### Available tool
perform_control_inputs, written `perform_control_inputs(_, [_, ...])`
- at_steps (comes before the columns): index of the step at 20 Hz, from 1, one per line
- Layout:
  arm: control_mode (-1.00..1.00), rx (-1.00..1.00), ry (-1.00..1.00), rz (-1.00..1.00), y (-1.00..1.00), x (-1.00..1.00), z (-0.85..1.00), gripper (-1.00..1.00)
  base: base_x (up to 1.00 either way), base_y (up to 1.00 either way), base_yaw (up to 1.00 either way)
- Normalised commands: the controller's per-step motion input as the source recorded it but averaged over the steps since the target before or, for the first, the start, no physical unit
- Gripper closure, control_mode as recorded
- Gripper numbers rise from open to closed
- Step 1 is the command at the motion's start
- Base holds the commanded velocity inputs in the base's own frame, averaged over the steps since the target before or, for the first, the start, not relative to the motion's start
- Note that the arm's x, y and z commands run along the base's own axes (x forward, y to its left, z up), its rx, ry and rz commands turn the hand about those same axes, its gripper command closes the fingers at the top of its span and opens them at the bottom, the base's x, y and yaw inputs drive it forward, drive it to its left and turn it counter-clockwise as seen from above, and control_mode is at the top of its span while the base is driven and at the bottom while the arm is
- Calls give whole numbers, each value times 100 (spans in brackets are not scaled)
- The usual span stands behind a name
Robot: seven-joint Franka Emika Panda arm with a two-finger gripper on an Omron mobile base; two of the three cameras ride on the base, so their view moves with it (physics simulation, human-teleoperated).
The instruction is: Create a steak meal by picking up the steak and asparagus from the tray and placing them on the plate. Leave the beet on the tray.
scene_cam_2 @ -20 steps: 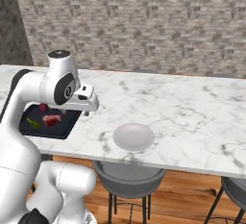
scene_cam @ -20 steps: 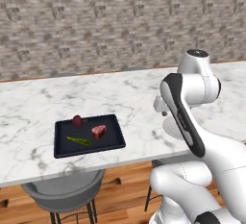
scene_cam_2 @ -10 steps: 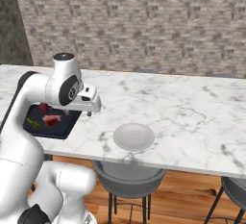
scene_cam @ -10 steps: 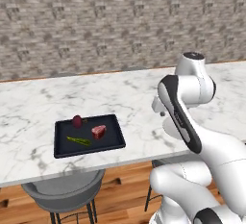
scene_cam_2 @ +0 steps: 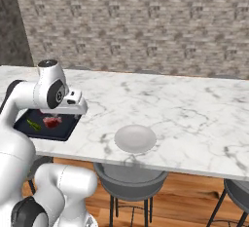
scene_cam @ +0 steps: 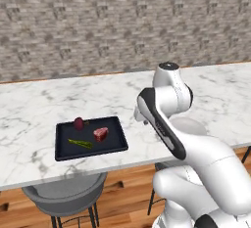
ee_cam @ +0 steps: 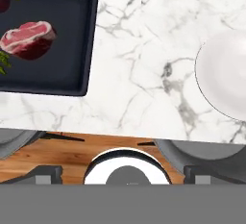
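Nothing is picked yet — the spread, empty pincer (scene_cam_2: pixel 78 108) must next descend onto the steak (ee_cam: pixel 28 39) on the tray (ee_cam: pixel 72 74).

Bare marble counter (ee_cam: pixel 144 64) between tray (ee_cam: pixel 89 40) and plate (ee_cam: pixel 223 74), open passage

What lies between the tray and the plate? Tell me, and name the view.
Nothing but bare marble counter. The hand view shows the tray at its left and the plate at its right, with just veined countertop between them.
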Motion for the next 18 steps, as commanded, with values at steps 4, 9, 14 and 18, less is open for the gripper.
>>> perform_control_inputs(4, [-100,-3,0,-5,71,2,-11,-100,0,0,0])
perform_control_inputs(9, [-100,0,-1,-28,58,0,-12,-100,0,0,0])
perform_control_inputs(14, [-100,10,-3,-33,41,6,-21,-100,0,0,0])
perform_control_inputs(18, [-100,19,-2,-32,30,29,-26,-100,0,0,0])
